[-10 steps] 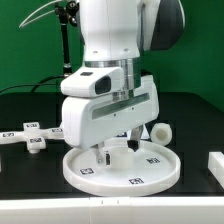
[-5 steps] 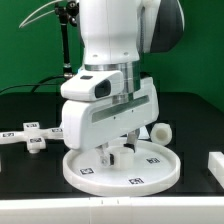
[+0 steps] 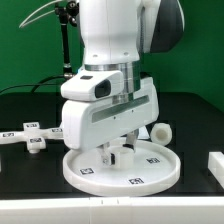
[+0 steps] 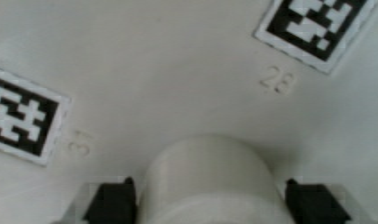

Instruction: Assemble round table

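The large rimmed round disc (image 3: 84,175) lies flat on the black table, with tags on its face (image 4: 319,28). My gripper (image 3: 118,153) hangs low over the disc's middle. In the wrist view my gripper (image 4: 211,205) has its black fingers (image 4: 111,203) pressed on both sides of the short white cylinder leg (image 4: 212,175). The leg stands upright on the disc (image 4: 168,80); in the exterior view it (image 3: 117,155) is partly hidden by the hand. The cross-shaped base (image 3: 30,136) lies on the table at the exterior view's left, apart from the disc.
A small white rounded part (image 3: 160,131) lies behind the disc at the exterior view's right. A white block (image 3: 215,162) sits at the right edge. The big white robot hand covers a bit of the disc's back left rim.
The fingers have closed on the leg over the disc's middle, and the white leg now shows between them. The disc and the base have not moved.
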Motion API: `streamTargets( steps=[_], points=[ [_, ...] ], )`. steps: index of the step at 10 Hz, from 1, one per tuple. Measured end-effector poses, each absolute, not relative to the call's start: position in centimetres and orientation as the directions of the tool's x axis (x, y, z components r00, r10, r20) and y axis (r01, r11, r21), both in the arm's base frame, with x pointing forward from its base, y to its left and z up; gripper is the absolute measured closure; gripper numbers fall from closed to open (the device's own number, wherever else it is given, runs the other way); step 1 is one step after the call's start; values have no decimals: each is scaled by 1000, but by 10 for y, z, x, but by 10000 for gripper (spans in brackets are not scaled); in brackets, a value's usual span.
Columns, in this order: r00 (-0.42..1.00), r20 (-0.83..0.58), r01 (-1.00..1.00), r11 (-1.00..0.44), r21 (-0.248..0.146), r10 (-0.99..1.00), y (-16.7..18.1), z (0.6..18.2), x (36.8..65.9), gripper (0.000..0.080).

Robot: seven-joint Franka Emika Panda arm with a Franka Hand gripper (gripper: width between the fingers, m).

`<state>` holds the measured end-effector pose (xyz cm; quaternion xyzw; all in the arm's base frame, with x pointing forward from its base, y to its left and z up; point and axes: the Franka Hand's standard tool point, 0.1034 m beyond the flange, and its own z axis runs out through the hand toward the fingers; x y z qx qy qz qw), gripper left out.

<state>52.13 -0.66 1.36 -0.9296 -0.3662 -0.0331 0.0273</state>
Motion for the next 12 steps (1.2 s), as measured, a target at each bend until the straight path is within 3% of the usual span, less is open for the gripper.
streamTargets(
  steps=[12],
  points=[
    [683, 126, 726, -688, -7, 720, 41, 14, 573, 393]
  ],
)
